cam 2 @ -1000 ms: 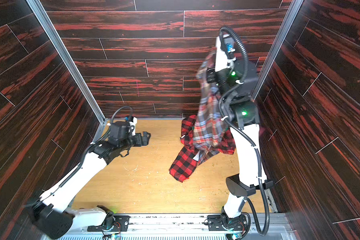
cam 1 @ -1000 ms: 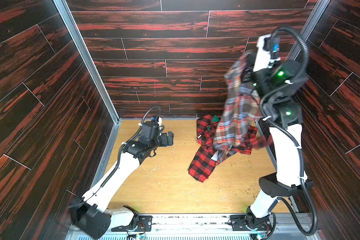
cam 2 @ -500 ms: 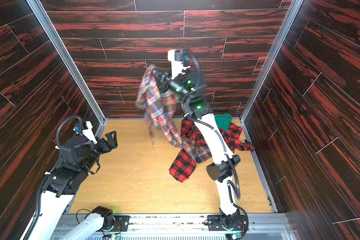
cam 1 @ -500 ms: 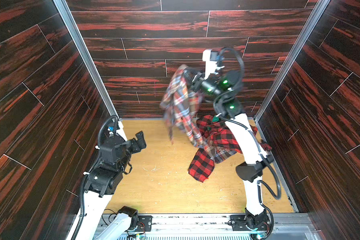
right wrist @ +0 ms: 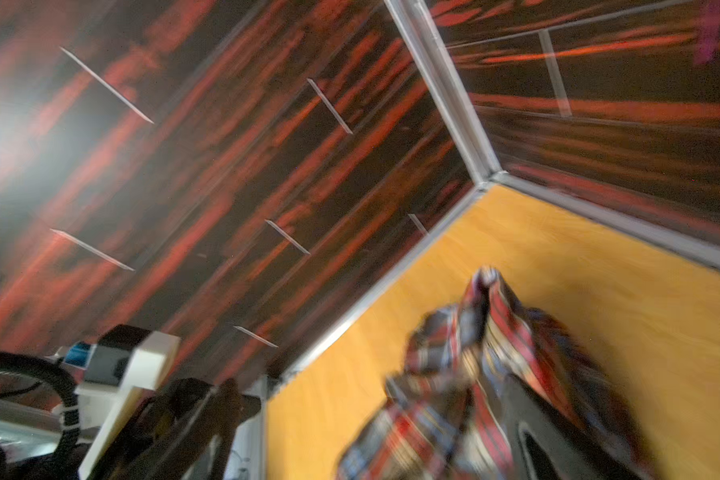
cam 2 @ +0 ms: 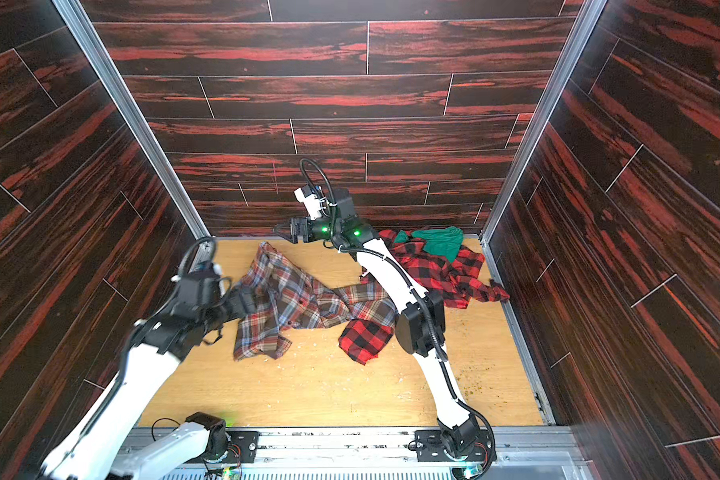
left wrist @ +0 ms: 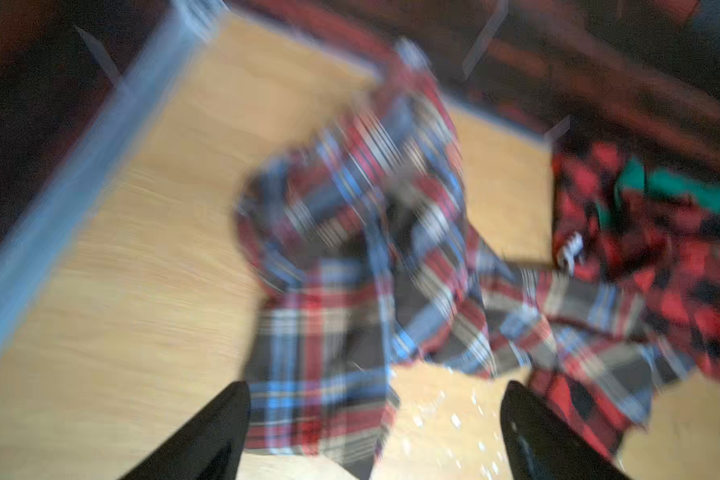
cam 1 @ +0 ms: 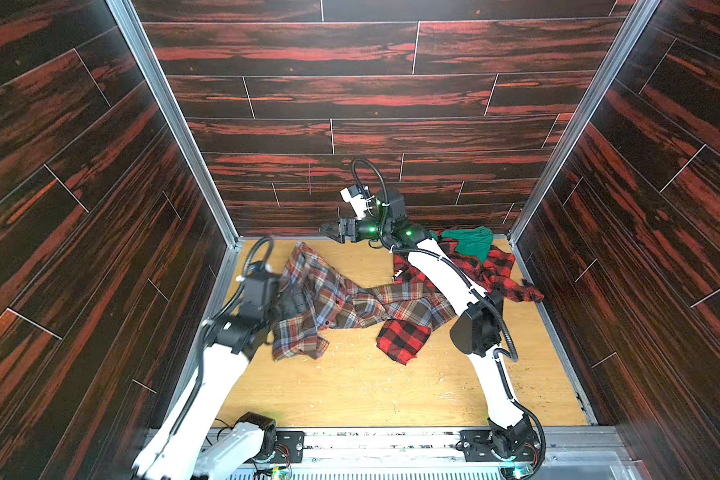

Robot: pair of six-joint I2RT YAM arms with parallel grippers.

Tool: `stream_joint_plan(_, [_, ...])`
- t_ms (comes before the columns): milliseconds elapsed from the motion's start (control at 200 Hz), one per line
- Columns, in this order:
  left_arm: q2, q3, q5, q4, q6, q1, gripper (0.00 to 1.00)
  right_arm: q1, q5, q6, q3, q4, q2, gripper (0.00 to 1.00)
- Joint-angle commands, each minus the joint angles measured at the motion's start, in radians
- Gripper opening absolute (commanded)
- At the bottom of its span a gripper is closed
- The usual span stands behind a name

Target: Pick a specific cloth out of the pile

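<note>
Brown-grey-blue plaid shirt [cam 1: 321, 299] almost separated from red-and-green garment pile [cam 1: 491, 270].
It lies at 9 o'clock on wooden counter [cam 1: 350, 386], its end touching pile; left end effector [left wrist: 377, 388], right end effector [cam 1: 325, 228] spread, empty; next likely drag it clear.

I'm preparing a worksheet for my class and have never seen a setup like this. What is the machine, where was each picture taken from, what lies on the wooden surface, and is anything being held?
These are two white robot arms, each ending in a two-fingered claw. Two pictures look down from above and are nearly alike. The other two come from cameras on the arms' wrists and are blurred. On the wooden board lie a brownish plaid shirt, a red-and-black checked shirt and a green cloth on top of it. The left claw and right claw are open, and neither holds anything.
</note>
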Motion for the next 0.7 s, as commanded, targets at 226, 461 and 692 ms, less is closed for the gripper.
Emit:
stream_joint_plan(226, [0.584, 0.373, 0.242, -0.149, 0.277, -0.178, 0.97, -0.159, 0.317, -0.136, -1.075, 0.096, -0.845, 0.99])
stream_joint_plan(461, [0.97, 0.7, 0.168, -0.327, 0.339, -0.254, 0.97, -0.18, 0.448, -0.064, -1.355, -0.01, -1.164, 0.99])
stream_joint_plan(692, [1.076, 0.721, 0.112, -0.278, 0.38, -0.272, 0.99, -0.182, 0.491, -0.071, -1.363, -0.09, -1.215, 0.99])
